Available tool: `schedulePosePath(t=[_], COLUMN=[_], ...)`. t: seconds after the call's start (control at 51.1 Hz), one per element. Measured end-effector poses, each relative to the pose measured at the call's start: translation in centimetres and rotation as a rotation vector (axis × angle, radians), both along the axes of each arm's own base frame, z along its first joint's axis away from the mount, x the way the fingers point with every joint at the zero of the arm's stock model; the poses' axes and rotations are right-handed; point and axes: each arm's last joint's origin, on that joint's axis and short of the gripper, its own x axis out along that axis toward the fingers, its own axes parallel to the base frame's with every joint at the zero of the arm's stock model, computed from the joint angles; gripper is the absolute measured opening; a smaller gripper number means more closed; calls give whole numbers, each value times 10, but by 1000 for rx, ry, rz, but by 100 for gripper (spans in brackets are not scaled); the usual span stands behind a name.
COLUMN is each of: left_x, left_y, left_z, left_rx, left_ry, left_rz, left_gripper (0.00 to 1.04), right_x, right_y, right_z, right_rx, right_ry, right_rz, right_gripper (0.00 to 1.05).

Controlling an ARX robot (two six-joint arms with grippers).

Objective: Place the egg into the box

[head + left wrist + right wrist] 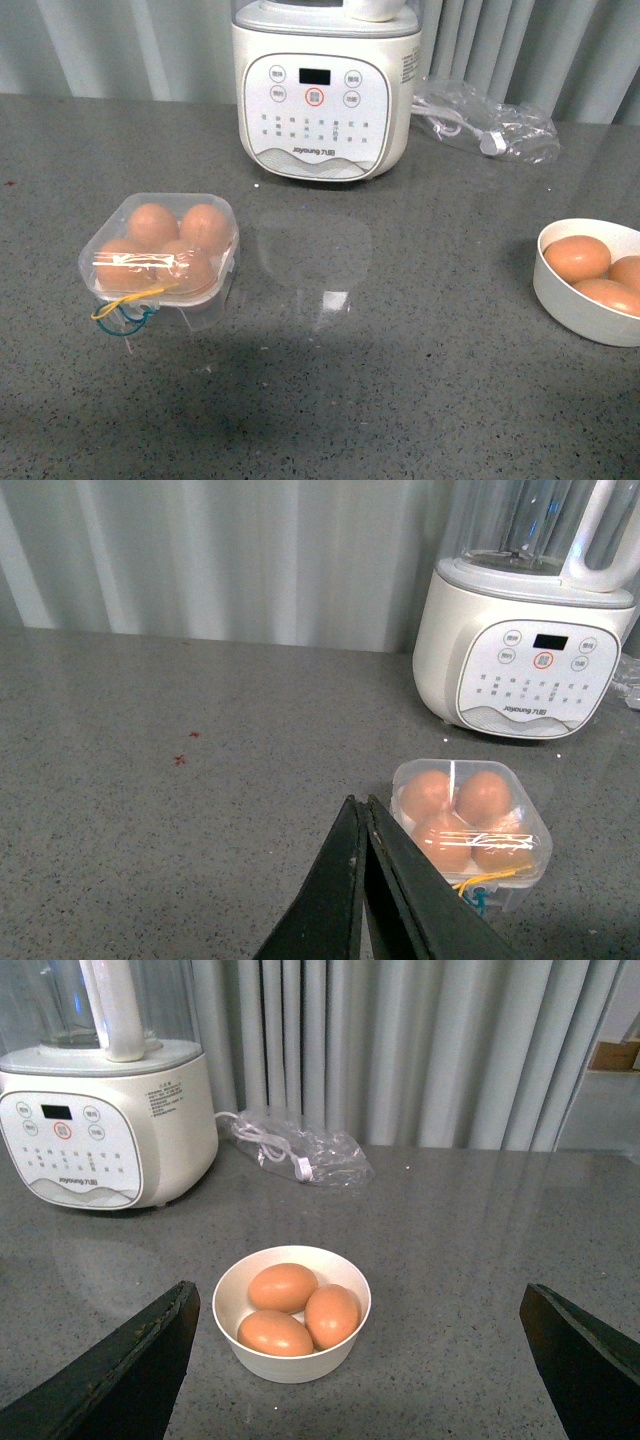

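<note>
The box (160, 250) is a small clear plastic case on the grey counter at the left, lid down, with several brown eggs inside and yellow and blue rubber bands (125, 310) at its front. In the left wrist view my left gripper (360, 802) is shut on nothing, its tips just short of the box (470, 820) and not touching it. My right gripper (358, 1295) is open wide, its fingers either side of a white bowl (290, 1365) and apart from it. Three loose brown eggs lie there; the nearest-to-centre egg (283, 1287) looks like the others. Neither gripper shows in the front view.
A white Joyoung blender (325, 100) stands at the back centre of the counter. A clear plastic bag with a white cable (490, 125) lies to its right. The bowl (560, 300) sits at the right edge of the front view. Curtains hang behind the counter.
</note>
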Motion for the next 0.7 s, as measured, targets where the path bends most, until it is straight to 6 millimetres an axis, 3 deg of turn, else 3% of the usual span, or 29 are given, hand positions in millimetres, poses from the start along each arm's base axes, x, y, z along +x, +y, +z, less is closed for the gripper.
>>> schedulePosePath(t=[0.705], left_x=[-21], left_y=[0], left_z=[-4], left_rx=[0], left_ry=[6], left_rz=[0], left_gripper=[4], right_x=[0], right_y=[0], right_z=[0], right_rx=[0], right_ry=[0], right_rz=[0], right_gripper=[97])
